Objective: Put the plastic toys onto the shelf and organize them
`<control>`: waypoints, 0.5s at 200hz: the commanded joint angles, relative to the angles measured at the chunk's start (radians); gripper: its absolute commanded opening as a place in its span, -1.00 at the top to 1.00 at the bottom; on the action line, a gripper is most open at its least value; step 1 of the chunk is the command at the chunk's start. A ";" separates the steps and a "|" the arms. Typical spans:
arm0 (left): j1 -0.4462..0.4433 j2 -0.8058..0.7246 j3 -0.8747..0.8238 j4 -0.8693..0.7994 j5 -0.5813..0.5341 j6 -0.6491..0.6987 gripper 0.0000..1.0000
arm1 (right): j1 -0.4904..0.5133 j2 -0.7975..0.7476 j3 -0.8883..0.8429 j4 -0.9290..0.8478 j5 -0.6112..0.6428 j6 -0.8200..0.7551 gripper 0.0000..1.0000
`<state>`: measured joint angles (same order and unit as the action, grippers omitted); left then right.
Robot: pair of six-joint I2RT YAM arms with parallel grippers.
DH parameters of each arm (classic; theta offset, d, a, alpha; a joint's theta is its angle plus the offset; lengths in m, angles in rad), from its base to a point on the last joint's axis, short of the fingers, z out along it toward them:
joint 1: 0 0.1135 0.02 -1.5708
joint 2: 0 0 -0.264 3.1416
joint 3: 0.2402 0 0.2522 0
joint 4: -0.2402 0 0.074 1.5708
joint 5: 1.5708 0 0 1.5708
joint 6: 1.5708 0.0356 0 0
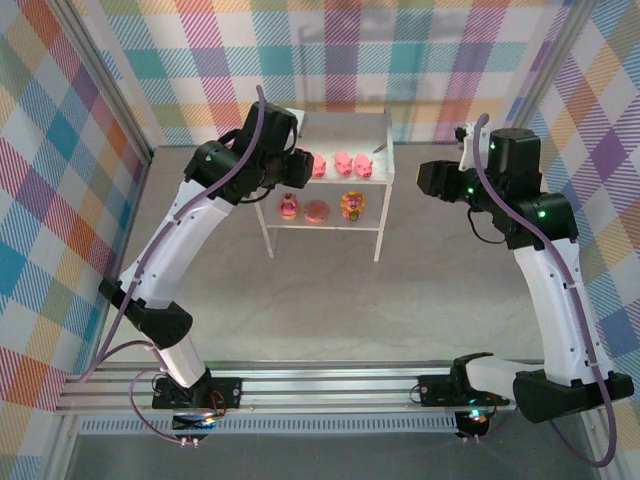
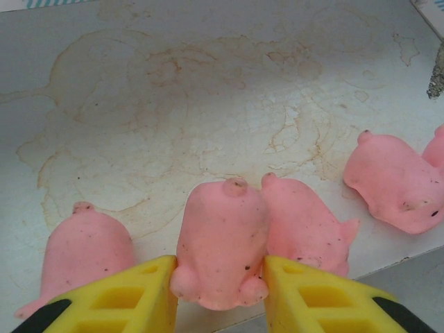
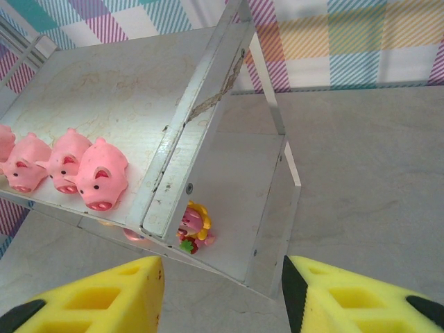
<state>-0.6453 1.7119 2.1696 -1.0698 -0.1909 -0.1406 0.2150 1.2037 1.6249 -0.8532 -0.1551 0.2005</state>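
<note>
The left gripper (image 2: 220,277) is pinching a pink pig (image 2: 222,229) between narrowed yellow fingers at the front edge of the shelf (image 2: 208,104) top, near its left corner. The other pigs (image 2: 392,180) are lining that edge beside it. The right gripper (image 3: 222,291) is hanging wide and empty off the shelf's right side. A donut (image 1: 317,211), a pink-red figure (image 1: 288,207) and a yellow-orange-red figure (image 1: 352,206) are sitting on the lower tier.
</note>
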 commanded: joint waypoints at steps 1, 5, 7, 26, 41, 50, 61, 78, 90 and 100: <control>0.007 -0.047 -0.011 0.001 -0.015 -0.012 0.30 | -0.010 -0.005 -0.004 0.034 -0.029 -0.003 0.01; 0.006 -0.047 -0.014 0.002 -0.013 -0.013 0.30 | -0.009 -0.005 -0.005 0.035 -0.029 -0.003 0.01; 0.006 -0.047 -0.013 0.002 -0.012 -0.013 0.30 | -0.010 -0.004 -0.005 0.035 -0.030 -0.003 0.01; 0.000 -0.048 -0.012 -0.005 -0.013 -0.018 0.30 | -0.009 -0.006 -0.006 0.036 -0.031 -0.002 0.01; -0.006 -0.052 -0.013 -0.011 -0.020 -0.020 0.31 | -0.010 -0.007 -0.007 0.035 -0.032 -0.004 0.01; -0.006 -0.054 -0.013 -0.016 -0.026 -0.022 0.31 | -0.009 -0.009 -0.007 0.037 -0.033 -0.005 0.01; -0.008 -0.054 -0.012 -0.023 -0.031 -0.022 0.30 | -0.010 -0.007 -0.007 0.037 -0.036 -0.005 0.01; -0.008 -0.052 -0.012 -0.030 -0.033 -0.025 0.30 | -0.009 -0.006 -0.005 0.039 -0.038 -0.005 0.01; -0.010 -0.047 -0.012 -0.033 -0.035 -0.026 0.30 | -0.009 -0.004 -0.005 0.039 -0.040 -0.005 0.01; -0.010 -0.042 -0.012 -0.036 -0.036 -0.025 0.30 | -0.009 -0.003 -0.005 0.039 -0.041 -0.005 0.01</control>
<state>-0.6472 1.6966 2.1624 -1.0786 -0.2035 -0.1509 0.2150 1.2037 1.6249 -0.8524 -0.1703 0.2005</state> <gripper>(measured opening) 0.350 0.495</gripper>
